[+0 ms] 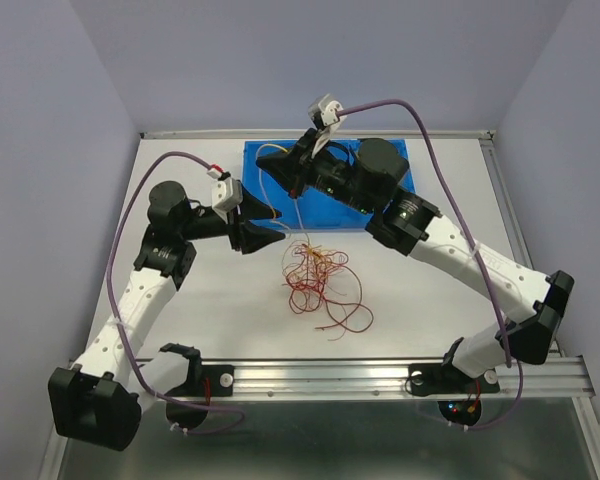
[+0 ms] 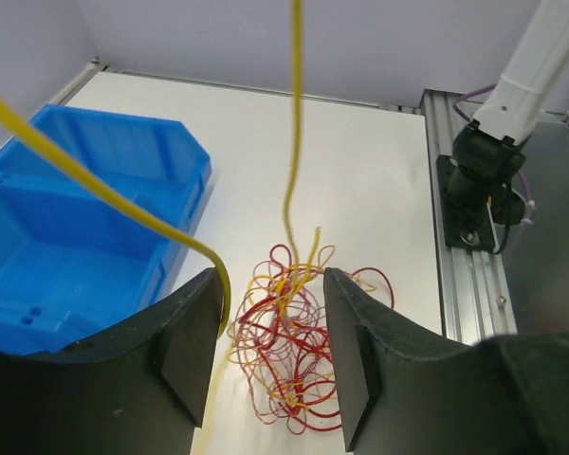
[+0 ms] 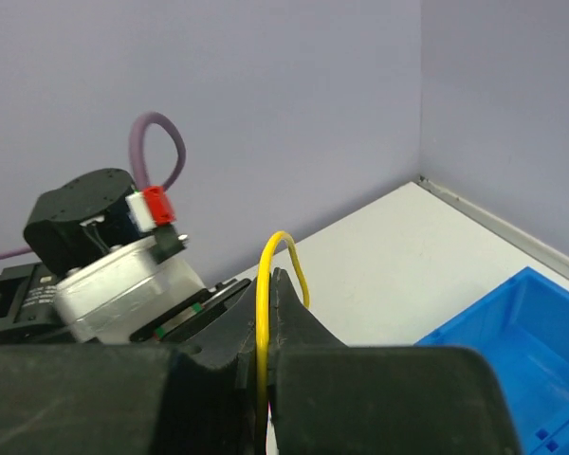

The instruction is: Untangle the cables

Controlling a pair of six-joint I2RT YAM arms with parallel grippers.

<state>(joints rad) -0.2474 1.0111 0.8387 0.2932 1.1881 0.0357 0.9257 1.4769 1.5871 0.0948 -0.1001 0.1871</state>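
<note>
The cables (image 1: pixel 320 280) lie as a loose tangle of dark red, orange and yellow wires on the white table, in front of the blue bin (image 1: pixel 380 215). My right gripper (image 1: pixel 300 172) hovers over the bin's left part. It is shut on a yellow cable (image 3: pixel 264 303), which loops above the jaw tips. That cable (image 2: pixel 292 142) hangs down into the tangle (image 2: pixel 294 351). My left gripper (image 1: pixel 272 226) is just left of the hanging strand, open. In its wrist view a yellow strand (image 2: pixel 104 194) curves past the left finger (image 2: pixel 192 336); nothing is pinched between the jaws.
The blue bin (image 2: pixel 66 237) looks empty inside in the left wrist view. An aluminium rail (image 1: pixel 380 375) carries both arm bases along the near edge. Purple arm cables (image 1: pixel 440 160) arch over the table. Walls enclose the back and both sides.
</note>
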